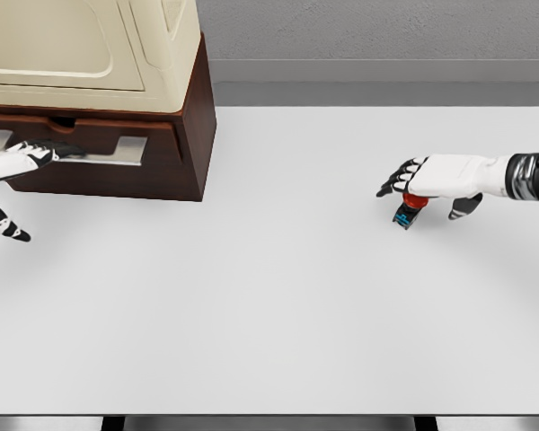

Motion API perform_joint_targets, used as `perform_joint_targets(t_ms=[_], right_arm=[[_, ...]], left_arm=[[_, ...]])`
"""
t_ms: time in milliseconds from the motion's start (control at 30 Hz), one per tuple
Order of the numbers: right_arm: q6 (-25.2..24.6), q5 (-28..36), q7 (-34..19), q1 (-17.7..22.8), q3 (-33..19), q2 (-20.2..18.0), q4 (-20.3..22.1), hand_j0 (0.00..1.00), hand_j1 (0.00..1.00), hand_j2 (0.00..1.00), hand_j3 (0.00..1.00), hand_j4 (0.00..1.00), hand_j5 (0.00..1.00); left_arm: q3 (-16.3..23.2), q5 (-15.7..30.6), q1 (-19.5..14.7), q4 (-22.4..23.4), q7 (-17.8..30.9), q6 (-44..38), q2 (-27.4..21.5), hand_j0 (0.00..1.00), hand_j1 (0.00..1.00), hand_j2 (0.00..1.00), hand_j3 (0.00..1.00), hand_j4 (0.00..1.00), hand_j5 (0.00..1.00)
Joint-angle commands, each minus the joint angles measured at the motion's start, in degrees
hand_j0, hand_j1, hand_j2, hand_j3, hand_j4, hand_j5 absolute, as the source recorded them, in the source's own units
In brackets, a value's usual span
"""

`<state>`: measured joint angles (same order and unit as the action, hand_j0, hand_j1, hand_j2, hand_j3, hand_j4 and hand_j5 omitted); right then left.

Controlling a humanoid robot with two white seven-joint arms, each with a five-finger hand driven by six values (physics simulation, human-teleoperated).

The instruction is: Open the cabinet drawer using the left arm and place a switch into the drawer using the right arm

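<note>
A dark brown cabinet (193,126) with a cream appliance on top stands at the table's back left. Its drawer (162,148) carries a flat metal handle (117,150). My left hand (22,166) enters from the left edge, its fingers (45,151) stretched along the handle's left part and the thumb spread low, away from them. The switch (408,210), a red button on a black and blue base, sits tilted under my right hand (428,190) at the right. That hand's fingers (393,185) curl down over the switch, and the thumb hangs apart from it.
The white table (269,305) stretches wide between the two hands and toward the front edge. A grey wall runs behind it. The cabinet's right side faces the right hand across the table.
</note>
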<state>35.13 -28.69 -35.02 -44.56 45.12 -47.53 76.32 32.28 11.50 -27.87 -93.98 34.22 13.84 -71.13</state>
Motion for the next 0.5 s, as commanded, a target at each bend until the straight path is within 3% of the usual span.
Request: perform_joint_targets(t_ms=[0,467], right_arm=[[-0.1,0.2,0.0,0.0,0.0,0.0,0.0,1.00,1.00,1.00,1.00,1.00,1.00],[-0.1,0.2,0.0,0.0,0.0,0.1,0.1,0.99,0.99,0.99,0.99,0.99,0.99]], left_arm=[[1.0,4.5,0.0,-1.1,0.8,1.4,-1.1,1.00,1.00,1.00,1.00,1.00,1.00],[2.5,8.2,0.0,-3.2,0.8,4.4,-7.4,1.00,1.00,1.00,1.00,1.00,1.00]])
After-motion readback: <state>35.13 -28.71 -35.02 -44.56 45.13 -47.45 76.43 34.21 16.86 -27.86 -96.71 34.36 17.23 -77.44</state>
